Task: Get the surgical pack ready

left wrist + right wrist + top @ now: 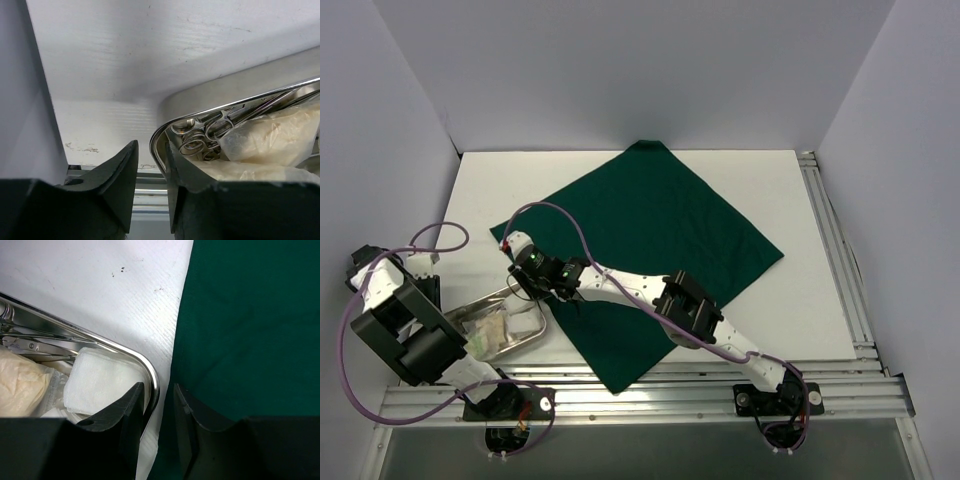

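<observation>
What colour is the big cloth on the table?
Dark green. The cloth drape shows best in the top external view.

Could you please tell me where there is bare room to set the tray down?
Free: the far and right half of the green drape, and the white table between its right edge and the side rail. Crowded: near left, where the steel tray sits and the right arm crosses the drape.

The left arm (405,335) and right arm (630,285) are white with black joint blocks, black wedge-shaped fingers (115,185) and looping purple cables (552,206).
</observation>
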### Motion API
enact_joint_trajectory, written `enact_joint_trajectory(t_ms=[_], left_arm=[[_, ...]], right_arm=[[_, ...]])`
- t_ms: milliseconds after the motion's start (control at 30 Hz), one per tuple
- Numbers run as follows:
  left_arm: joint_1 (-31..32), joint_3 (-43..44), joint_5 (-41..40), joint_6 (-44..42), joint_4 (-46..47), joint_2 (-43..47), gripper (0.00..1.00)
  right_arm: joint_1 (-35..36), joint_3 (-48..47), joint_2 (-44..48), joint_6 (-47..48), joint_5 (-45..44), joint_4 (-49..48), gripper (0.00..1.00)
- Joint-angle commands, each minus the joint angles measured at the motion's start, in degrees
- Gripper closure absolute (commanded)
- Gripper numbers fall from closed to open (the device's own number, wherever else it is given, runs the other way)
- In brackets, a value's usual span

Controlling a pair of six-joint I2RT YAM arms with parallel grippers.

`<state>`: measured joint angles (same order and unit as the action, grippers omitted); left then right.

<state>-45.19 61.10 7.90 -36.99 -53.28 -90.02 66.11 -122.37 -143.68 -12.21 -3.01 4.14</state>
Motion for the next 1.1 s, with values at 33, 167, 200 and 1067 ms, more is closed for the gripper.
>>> enact_joint_trajectory(t_ms=[33, 167, 200, 1067], left_arm=[[-0.51, 2.62, 0.19, -0.53, 0.19, 3.79, 0.61], [-0.69, 2.44, -1.04, -1.32, -1.39, 7.48, 0.6], [-0.6, 1.31, -1.22, -1.59, -2.09, 8.1, 0.6], [-1.83, -12.06, -3.16, -4.66, -2.71, 16.01, 0.65]], right_arm=[[0.51, -1.12, 5.68, -0.97, -2.62, 1.66, 0.73], [0.95, -0.42, 6.74, -0.8, -4.29, 2.36, 0.74], [1.04, 0.1, 7.0, -0.8, -4.55, 2.88, 0.74], [2.36, 5.12, 6.74, -3.53, -2.79, 5.61, 0.83]])
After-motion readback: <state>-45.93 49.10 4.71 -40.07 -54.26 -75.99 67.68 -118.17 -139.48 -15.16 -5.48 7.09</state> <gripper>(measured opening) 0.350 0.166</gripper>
